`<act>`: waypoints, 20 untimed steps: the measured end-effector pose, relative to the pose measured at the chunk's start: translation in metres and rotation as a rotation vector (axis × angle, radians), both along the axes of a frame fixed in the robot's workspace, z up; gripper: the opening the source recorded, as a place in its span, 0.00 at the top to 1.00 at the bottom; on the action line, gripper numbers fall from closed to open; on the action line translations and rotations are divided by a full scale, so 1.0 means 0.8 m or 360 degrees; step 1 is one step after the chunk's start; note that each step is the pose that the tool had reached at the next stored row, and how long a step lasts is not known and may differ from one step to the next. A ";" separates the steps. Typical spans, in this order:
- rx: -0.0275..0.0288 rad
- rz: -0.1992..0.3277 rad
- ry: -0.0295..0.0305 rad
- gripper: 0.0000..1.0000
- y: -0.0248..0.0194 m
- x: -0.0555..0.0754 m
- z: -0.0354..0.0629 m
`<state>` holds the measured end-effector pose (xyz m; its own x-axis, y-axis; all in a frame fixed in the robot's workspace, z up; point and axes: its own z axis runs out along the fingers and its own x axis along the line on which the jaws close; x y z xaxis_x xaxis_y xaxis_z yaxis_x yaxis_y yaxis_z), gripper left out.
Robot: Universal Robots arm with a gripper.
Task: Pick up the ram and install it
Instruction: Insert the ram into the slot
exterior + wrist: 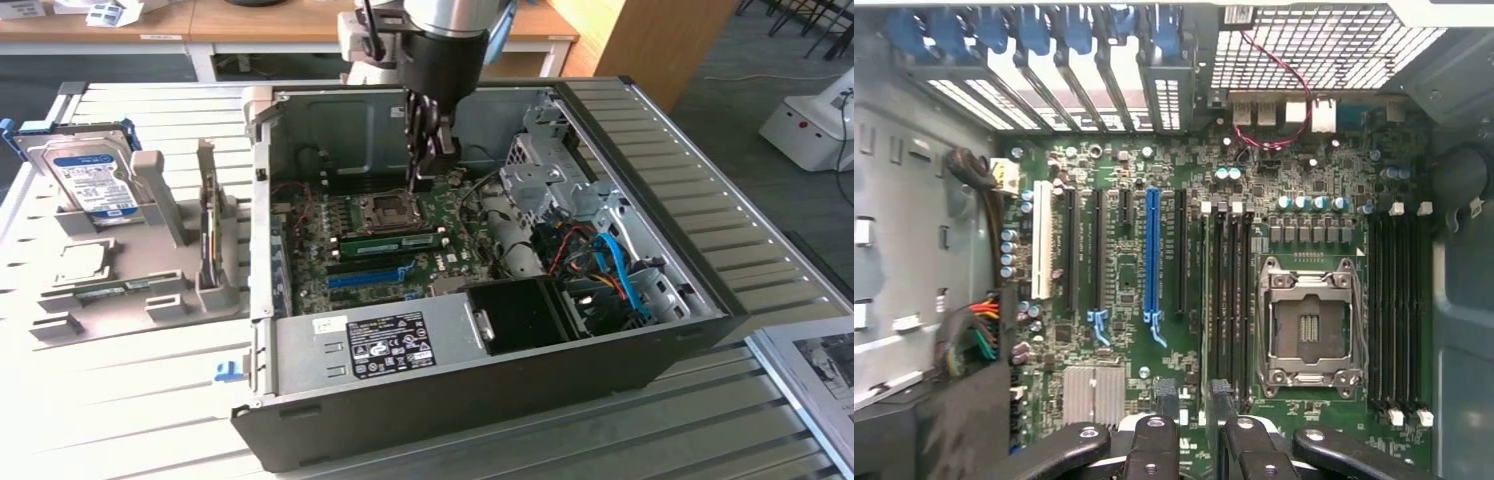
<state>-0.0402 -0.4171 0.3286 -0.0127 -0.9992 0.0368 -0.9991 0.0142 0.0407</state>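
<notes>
the gripper (pixel 430 172) hangs inside the open computer case (pixel 694 310) with its fingers apart and nothing between them. the ram (pixel 390 240) stands in a motherboard slot just below it, long axis across the exterior view's left-right. in the wrist view the gripper's (pixel 1196 445) gap lines up with that slot bank.

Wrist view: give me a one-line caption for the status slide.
Open, empty gripper above the motherboard, with the blue slot and CPU socket below it.
</notes>
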 end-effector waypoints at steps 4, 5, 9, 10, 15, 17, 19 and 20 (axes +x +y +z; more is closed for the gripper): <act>-0.00161 0.0000 0.00001 0.75 0.0000 0.000 0.009; -0.00198 0.0000 0.00001 0.75 0.0000 0.000 0.010; -0.00221 0.0000 -0.00001 0.75 0.0000 0.000 0.011; -0.00206 0.0000 -0.00001 0.75 -0.0001 0.000 0.011; 0.00080 0.0000 -0.00065 0.75 -0.0008 0.000 0.013; 0.00125 0.0000 -0.00076 0.75 -0.0010 0.000 0.015; 0.00173 0.0000 -0.00097 0.75 -0.0012 0.000 0.017; 0.00185 0.0000 -0.00101 0.75 -0.0012 0.000 0.018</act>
<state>-0.0402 -0.4180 0.3428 -0.0129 -0.9996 0.0251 -0.9993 0.0138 0.0346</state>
